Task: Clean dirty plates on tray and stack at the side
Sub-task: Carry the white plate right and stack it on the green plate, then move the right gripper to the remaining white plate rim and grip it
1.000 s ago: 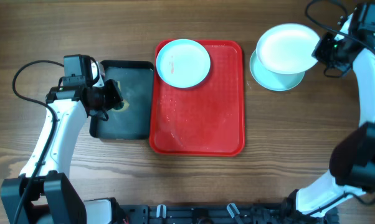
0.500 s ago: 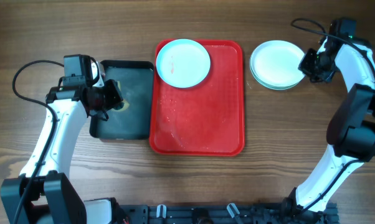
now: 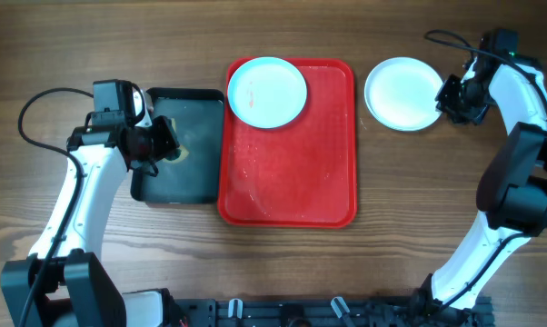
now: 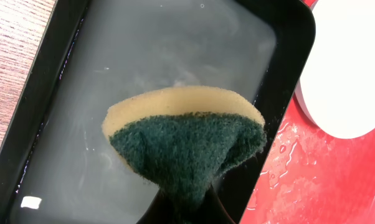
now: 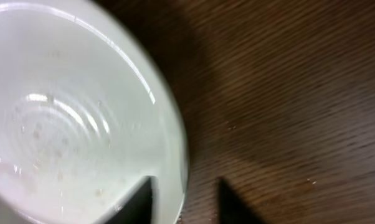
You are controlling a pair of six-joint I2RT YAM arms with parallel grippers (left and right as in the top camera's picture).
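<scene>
White plate (image 3: pixel 402 93) has been lowered at the side, rim between the fingers of the right gripper (image 3: pixel 452 96), jaws let go (gap both sides). Left gripper (image 3: pixel 160 145) stays clenched on sponge (image 4: pixel 187 143); pale-blue plate (image 3: pixel 267 91) beside it on tray (image 3: pixel 292 182), probably next to clean

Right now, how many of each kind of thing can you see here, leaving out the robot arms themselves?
Plates: 2 in view, the pale blue plate and the white plate; whether the white one covers another cannot be told.
Trays: 2, the red tray and the black tray.
Sponges: 1, the sponge.
Total: 5
</scene>
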